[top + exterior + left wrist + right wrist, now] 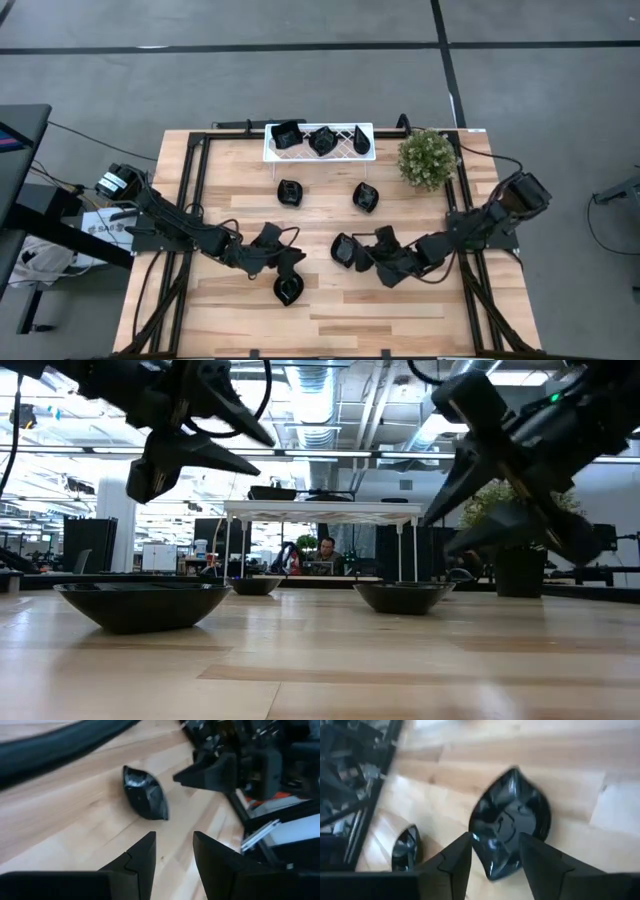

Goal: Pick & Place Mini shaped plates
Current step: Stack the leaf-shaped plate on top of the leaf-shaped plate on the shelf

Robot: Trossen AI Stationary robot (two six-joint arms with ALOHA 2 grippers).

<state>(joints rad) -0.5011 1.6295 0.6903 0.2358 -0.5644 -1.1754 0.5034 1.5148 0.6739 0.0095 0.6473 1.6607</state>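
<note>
Looking down, we see a shiny black leaf-shaped plate [511, 822] on the bench [400, 300]; right gripper [496, 851] jaws open over it, left gripper [174, 851] jaws open, empty.

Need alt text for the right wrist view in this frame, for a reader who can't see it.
A glossy black leaf-shaped mini plate lies on the wooden table, just beyond the right claw, whose two dark fingers stand apart and empty. A second black plate sits near the table's edge beside dark frame rails.
</note>
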